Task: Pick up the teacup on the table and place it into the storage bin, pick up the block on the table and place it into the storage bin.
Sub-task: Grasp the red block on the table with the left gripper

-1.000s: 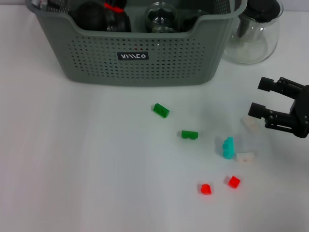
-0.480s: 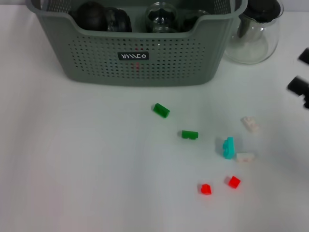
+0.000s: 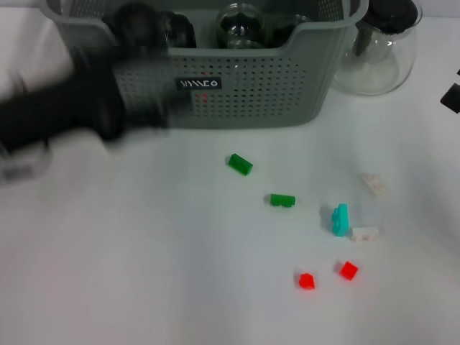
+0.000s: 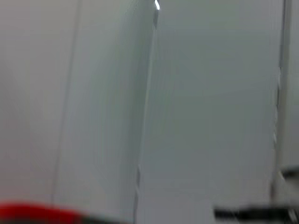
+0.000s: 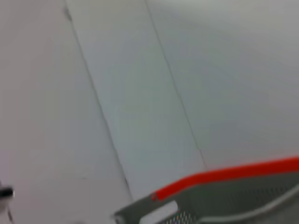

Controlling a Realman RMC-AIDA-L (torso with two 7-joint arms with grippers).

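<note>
You have a clear glass pitcher (image 3: 379, 50) with a black lid just beside the storage bin (image 3: 237, 90), at its right corner. The bin is grey-green perforated plastic with a small black label, at the table's (image 3: 144, 273) far side, holding dark and glass items. Two green blocks (image 3: 240, 164), a teal, two white and two red lie scattered nearer. The blurred left arm (image 3: 65, 111) crosses the bin's front; you cannot tell its gripper's state. The right gripper (image 3: 452, 97) barely shows at the edge.
</note>
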